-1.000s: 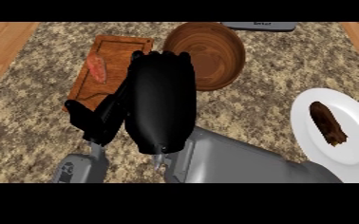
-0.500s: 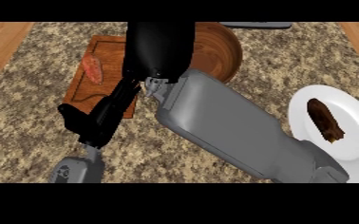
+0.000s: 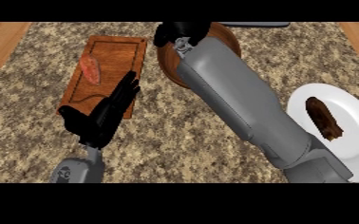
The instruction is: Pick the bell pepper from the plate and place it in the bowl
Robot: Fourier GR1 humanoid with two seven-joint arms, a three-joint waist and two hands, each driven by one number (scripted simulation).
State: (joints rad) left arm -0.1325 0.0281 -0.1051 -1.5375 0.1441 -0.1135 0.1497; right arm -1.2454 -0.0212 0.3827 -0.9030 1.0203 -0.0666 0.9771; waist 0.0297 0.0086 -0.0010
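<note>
Across the speckled surface (image 3: 210, 137), the right forearm now reaches further to the wooden bowl (image 3: 228, 40); right robot hand (image 3: 181, 30) curled, contents hidden. Left robot hand (image 3: 105, 114) rests open. White plate (image 3: 301, 104) holds a dark brown elongated item (image 3: 324, 118).

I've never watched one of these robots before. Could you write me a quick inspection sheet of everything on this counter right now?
Surface: speckled stone counter, wood showing at both top corners.
Job's things: white plate at the right edge holds a dark brown item; it does not look like a bell pepper. Wooden bowl, mostly hidden under the right forearm.
Clutter: wooden cutting board with a reddish food piece; grey object at the far edge.
Hands: left hand open over the board's near corner; right hand curled over the bowl, contents hidden.
Cables: nothing seen.
Surroundings: nothing seen.
</note>
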